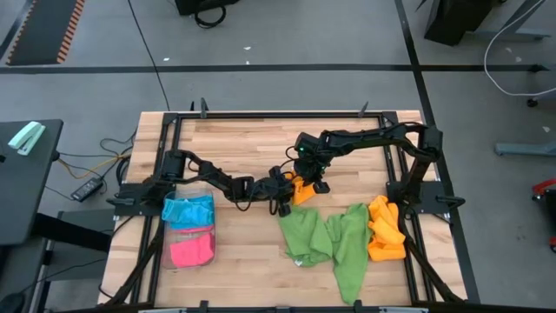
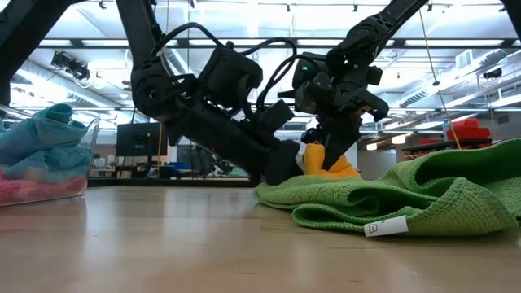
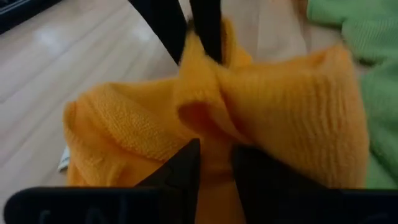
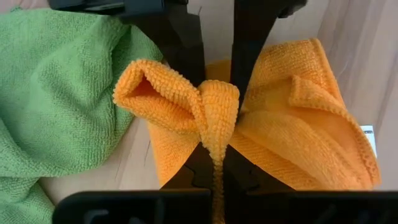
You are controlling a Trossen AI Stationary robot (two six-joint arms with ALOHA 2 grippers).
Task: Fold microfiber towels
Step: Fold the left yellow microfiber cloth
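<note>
Orange towel (image 1: 302, 189) lay bunched near the middle of the wooden table (image 1: 243, 148), with both grippers at it. Right gripper (image 4: 214, 163) had its jaws pressed together on a raised fold of this cloth; in the right wrist view the pinched ridge stood up between the two dark fingers (image 4: 186, 177), the rest of the towel spreading to either side. Left gripper (image 3: 214, 163) reached in from the opposite side, low over the table. Its jaws were part open with orange cloth between the tips in the left wrist view, so it was not yet pinching the same towel.

In the low view the towel (image 2: 326, 163) showed as a small orange mound between the two grippers, just behind the green cloths.

Two green towels (image 1: 326, 239) lay crumpled on the table on the near side of the orange one, touching each other; one (image 2: 407, 195) carried a small white tag (image 2: 384, 227) at its edge. A heap of further orange towels (image 1: 385, 229) sat at the right side of the table, just beside the green ones.

Clear tray (image 1: 165, 239) at the left side held a blue towel (image 1: 188, 211) and a pink towel (image 1: 192, 249), the blue one at the far end, the pink at the near end.
</note>
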